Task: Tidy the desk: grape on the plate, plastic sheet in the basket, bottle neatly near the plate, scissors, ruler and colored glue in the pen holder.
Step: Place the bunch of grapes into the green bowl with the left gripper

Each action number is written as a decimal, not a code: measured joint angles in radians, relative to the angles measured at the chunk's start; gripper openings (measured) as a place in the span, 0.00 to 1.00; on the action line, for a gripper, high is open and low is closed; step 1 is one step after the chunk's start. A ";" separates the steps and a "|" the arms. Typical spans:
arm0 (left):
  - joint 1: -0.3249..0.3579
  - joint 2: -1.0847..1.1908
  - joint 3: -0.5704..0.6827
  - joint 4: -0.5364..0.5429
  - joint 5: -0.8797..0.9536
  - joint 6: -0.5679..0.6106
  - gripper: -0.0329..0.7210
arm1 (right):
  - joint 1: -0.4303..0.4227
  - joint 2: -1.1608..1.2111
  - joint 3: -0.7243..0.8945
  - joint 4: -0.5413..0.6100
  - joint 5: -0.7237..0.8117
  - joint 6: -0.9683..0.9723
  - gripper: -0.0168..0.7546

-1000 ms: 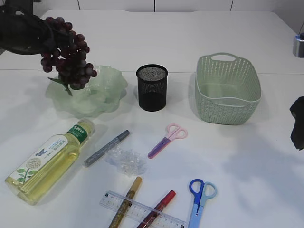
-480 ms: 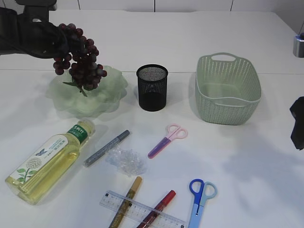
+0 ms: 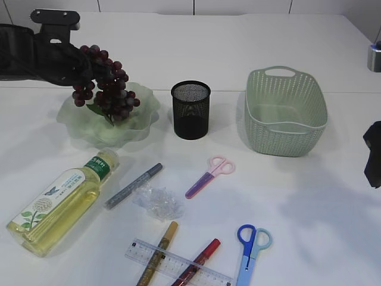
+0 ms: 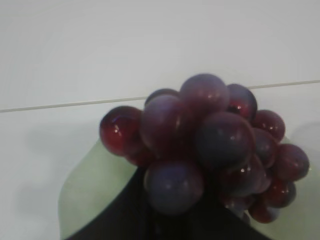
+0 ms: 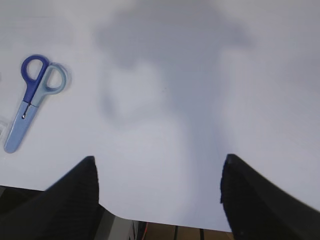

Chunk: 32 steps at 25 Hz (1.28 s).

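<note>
2 hands showing in the exterior view: left hand (image 3: pixel 76 67) is pinching the grape (image 3: pixel 109 85) bunch, which is hanging over the pale green plate (image 3: pixel 143 122), its lowest berries down inside the bowl; contact unclear. Right hand (image 3: pixel 372 154) is sitting at the right edge above bare desk (image 3: pixel 297 202). Black mesh pen holder (image 3: pixel 191 109) is standing between plate and green basket (image 3: pixel 286 111). Bottle (image 3: pixel 62 202) is lying on its side front-left. Plastic sheet (image 3: pixel 158 202) is lying crumpled beside a grey glue pen (image 3: pixel 133 186). Pink scissors (image 3: pixel 209 176), blue scissors (image 3: pixel 250 250), ruler (image 3: pixel 177 264), gold glue pen (image 3: pixel 157 253) and red glue pen (image 3: pixel 197 262) are lying at the front.
Left wrist: grape (image 4: pixel 205 145) is filling the frame, plate (image 4: pixel 92 192) below it.
Right wrist: right hand (image 5: pixel 159 195) is hanging spread wide, gripping nothing; blue scissors (image 5: pixel 31 102) are lying at left.
</note>
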 joint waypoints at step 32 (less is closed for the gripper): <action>0.000 0.002 -0.002 -0.066 -0.069 0.000 0.51 | 0.000 0.000 0.000 -0.002 0.004 0.002 0.78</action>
